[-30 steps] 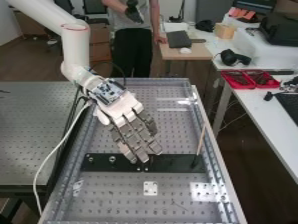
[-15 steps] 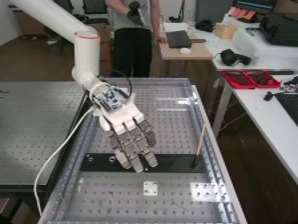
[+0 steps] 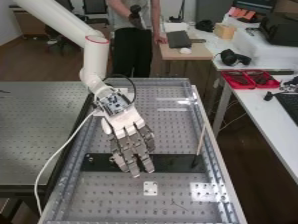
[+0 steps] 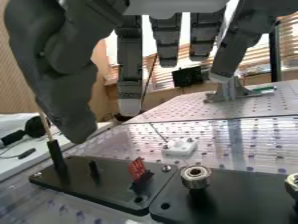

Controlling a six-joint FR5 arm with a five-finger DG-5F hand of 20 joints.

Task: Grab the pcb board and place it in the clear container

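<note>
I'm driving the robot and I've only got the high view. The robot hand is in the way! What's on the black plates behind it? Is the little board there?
Observer: In the wrist view, a small red board stands up from one black plate, likely the pcb you want. It's between a short dark peg and a post with a round metal top.

Operator: Cool! Is the hand holding it yet?

Observer: Nope. The wrist view shows a gap between the board and the thumb of the hand. The fingers hang straight, and nothing is gripped.
</note>
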